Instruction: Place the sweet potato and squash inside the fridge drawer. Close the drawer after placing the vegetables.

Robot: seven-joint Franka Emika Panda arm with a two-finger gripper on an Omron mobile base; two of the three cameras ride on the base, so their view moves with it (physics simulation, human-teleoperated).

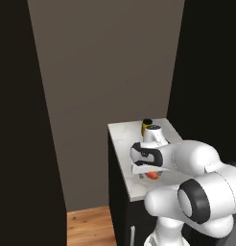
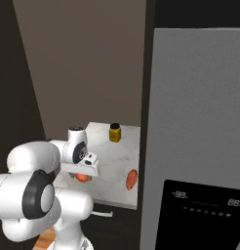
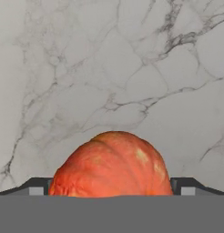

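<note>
As seen — sweet potato (image 2: 132, 179) lengthwise toward fridge (image 2: 200, 122)

the white arm (image 2: 39, 190) is reaching over the marble counter (image 2: 110, 161), its gripper (image 2: 83, 172) hanging low over an orange squash (image 2: 82, 177) near the counter's left edge. a sweet potato (image 2: 132, 179) is lying near the right edge, beside the grey fridge (image 2: 195, 122). a yellow jar (image 2: 114, 132) is standing at the back.
</note>
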